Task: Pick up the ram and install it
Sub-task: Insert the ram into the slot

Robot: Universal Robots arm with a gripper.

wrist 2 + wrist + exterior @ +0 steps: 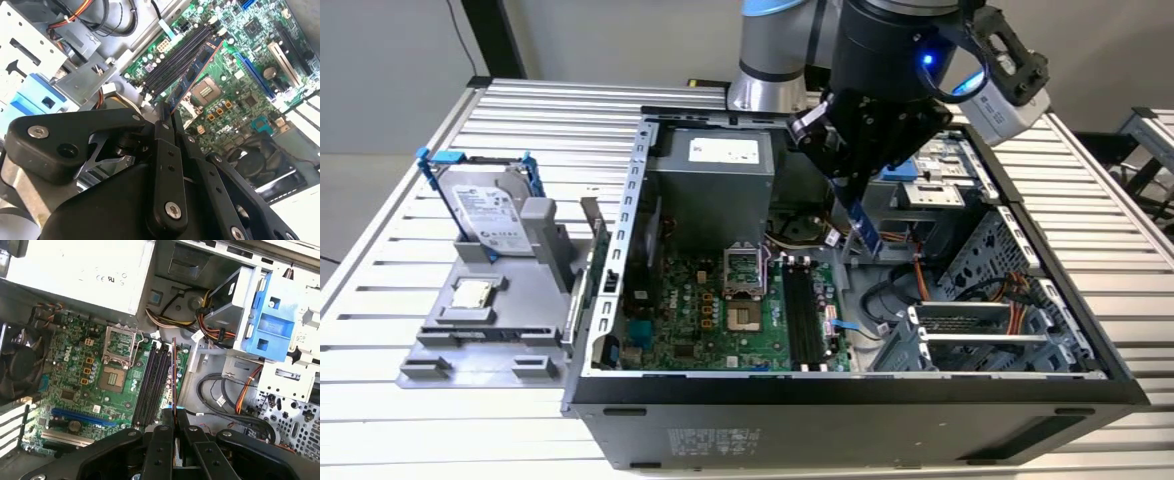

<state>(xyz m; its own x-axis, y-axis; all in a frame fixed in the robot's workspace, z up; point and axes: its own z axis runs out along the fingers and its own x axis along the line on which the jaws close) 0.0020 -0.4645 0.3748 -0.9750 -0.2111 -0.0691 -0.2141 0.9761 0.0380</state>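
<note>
Open computer case (854, 420) sits on the slatted desk (440, 440), side panel off and motherboard facing up.

- Arm drops in from above the case with the wrist aimed down. The tool (845, 190) hangs over the inner side of the board, near the drive cage.
- In both wrist views the tool (167, 114) (174, 412) is pinched narrow on the ram (192, 75), gripping it at one end. The rest of the stick reaches down toward the board.
- In the first wrist view the ram (173, 372) shows edge-on as a thin line running parallel to the memory slots (155, 380) and just beside them. I read this thin-edge grip as chosen so the stick lines up with a slot.
- The ram (858, 228) is above the slots (803, 310) and not seated. I cannot tell whether its lower end touches anything.
- A hard drive (487, 215) and a processor chip (474, 293) rest on the grey fixture close together, toward the exterior view's left.
</note>
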